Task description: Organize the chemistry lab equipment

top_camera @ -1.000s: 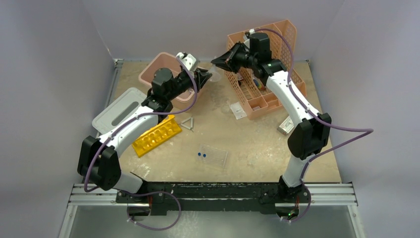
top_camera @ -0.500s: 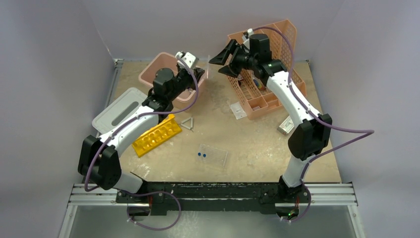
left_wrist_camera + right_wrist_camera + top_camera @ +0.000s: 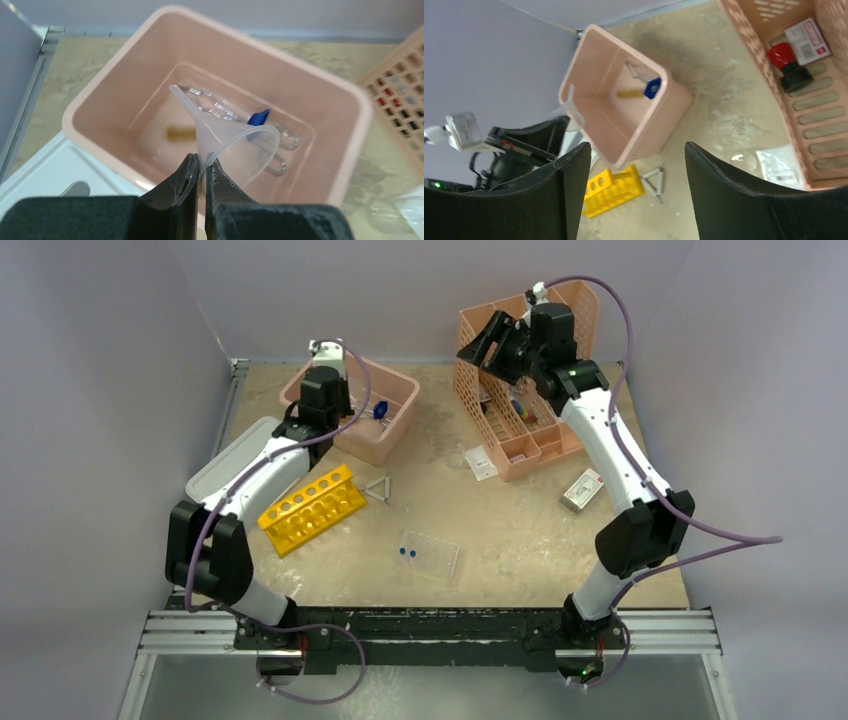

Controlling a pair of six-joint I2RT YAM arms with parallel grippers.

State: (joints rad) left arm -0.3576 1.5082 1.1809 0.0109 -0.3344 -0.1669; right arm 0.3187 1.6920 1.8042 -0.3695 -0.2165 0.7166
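Two fingers of the left gripper [image 3: 201, 164] are pressed together on the edge of a clear funnel [image 3: 235, 142], pinching it. The funnel's spout slants up and away from the fingertips, over the open pink tub [image 3: 125, 70]. Beyond and below the fingertips, on the tub's floor, lie the metal tongs [image 3: 220, 107] with a blue piece [image 3: 257, 118] on them. To their left is a small gold item [image 3: 180, 132], too blurred to name. A grey lid [image 3: 45, 170] lies left of the fingers, beside the tub.

The right gripper [image 3: 636, 150] is spread wide and holds nothing, with the peach holder [image 3: 819, 107] off to one side of it. Between its fingers the tub shows, and nearer to them the yellow rack [image 3: 616, 187] and wire triangle [image 3: 654, 180] sit just beside each other on the table [image 3: 724, 115].

The clear tray [image 3: 440, 558], with two blue vials [image 3: 405, 552] just beside its edge, lies well apart from both grippers.
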